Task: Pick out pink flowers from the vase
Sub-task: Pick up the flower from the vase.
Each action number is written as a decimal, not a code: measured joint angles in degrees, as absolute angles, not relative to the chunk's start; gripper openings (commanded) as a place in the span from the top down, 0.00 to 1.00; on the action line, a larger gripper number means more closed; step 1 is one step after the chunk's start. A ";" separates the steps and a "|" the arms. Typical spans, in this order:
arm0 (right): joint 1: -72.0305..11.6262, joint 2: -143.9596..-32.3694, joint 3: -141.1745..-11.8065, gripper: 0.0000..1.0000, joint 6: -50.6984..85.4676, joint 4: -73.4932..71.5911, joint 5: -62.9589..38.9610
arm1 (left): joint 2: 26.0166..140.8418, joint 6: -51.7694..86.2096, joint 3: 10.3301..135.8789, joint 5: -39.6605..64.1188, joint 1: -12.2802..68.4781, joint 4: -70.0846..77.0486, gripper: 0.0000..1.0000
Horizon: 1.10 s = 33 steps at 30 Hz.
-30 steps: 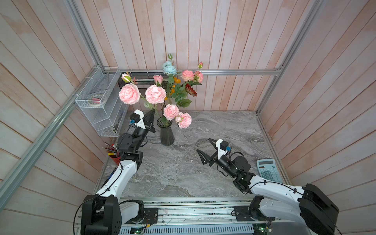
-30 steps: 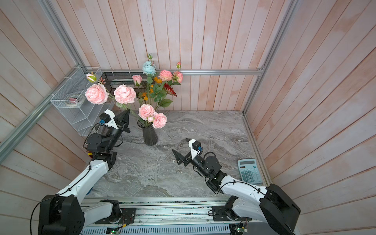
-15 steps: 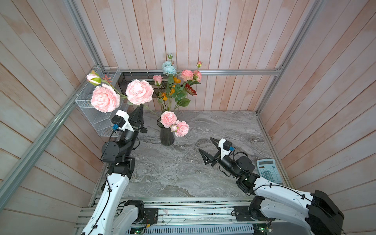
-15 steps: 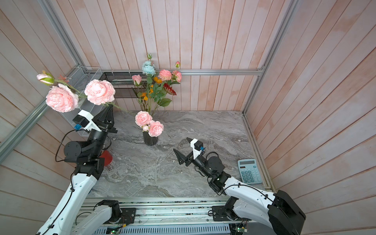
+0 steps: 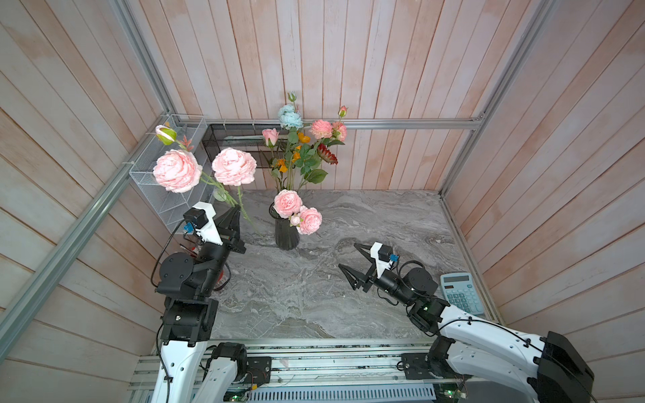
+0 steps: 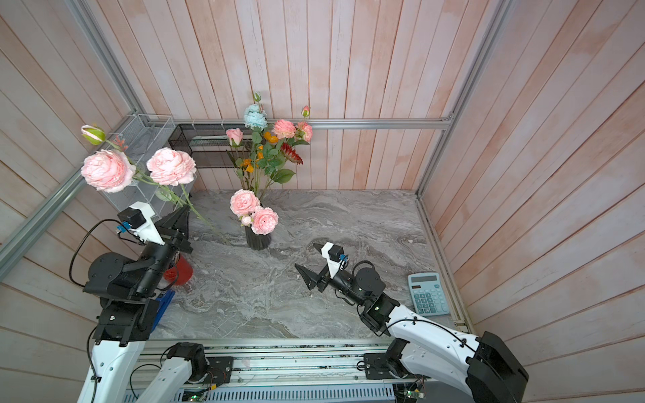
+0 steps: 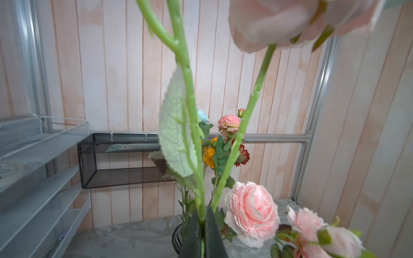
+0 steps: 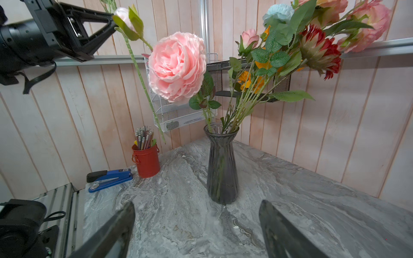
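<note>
Near edge: right gripper (image 5: pixel 348 255) hovers well above the grey marble table (image 5: pixel 296 314). Its jaws are spread wide with nothing between them, and it points toward the vase (image 5: pixel 287 235). A calculator (image 5: pixel 461 292) lies flat at the near right, close to the right wall.

Near left: a blue stapler (image 8: pixel 110 177) lies on the table just beside the red pencil cup (image 8: pixel 146 164). The cup stands upright and is filled with pencils (image 8: pixel 143 137).

Mid left: left gripper (image 5: pixel 236 213) is raised above the table, jaws pinched tight on the green stalk of one branch of the pink flowers (image 5: pixel 177 171). The branch carries two large blooms and a green-sheathed bud (image 5: pixel 165 134), up and left, in front of the white wire rack (image 5: pixel 164 206). Its lower end hangs free in the air, left of the vase and clear of the rim.

Middle, farther: the vase stands upright on the table. Inside:
- two pink heads (image 5: pixel 288 204) drooping at the rim
- taller stems with smaller pink blooms
- a light blue bloom (image 5: pixel 289 117)
- orange flowers (image 5: pixel 303 137)
- a dark red flower (image 5: pixel 327 155)
- green leaves

Far wall: black mesh shelf (image 5: pixel 230 143). The contents of shelf and rack are too unclear to name.
</note>
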<state>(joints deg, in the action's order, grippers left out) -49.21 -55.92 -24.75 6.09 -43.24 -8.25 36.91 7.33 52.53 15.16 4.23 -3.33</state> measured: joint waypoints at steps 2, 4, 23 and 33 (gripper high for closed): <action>-49.43 -55.42 -24.75 0.19 6.13 -43.05 -9.19 | 35.57 7.40 51.31 18.00 4.23 -5.69 1.00; -49.78 -55.05 -24.75 0.20 6.24 -43.03 -10.13 | 33.45 7.46 48.75 21.21 4.23 -7.31 1.00; -57.19 -68.79 -32.23 0.49 7.77 -47.09 -16.43 | 18.35 12.23 26.55 41.41 7.46 -4.54 1.00; -60.97 -78.91 -39.03 0.60 9.08 -50.22 -18.35 | 16.51 13.21 24.38 42.57 7.68 -1.65 1.00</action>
<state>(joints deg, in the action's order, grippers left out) -60.97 -78.91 -39.03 9.08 -50.22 -18.35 16.51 13.21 24.38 42.57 7.68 -1.65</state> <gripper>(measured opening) 0.401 0.051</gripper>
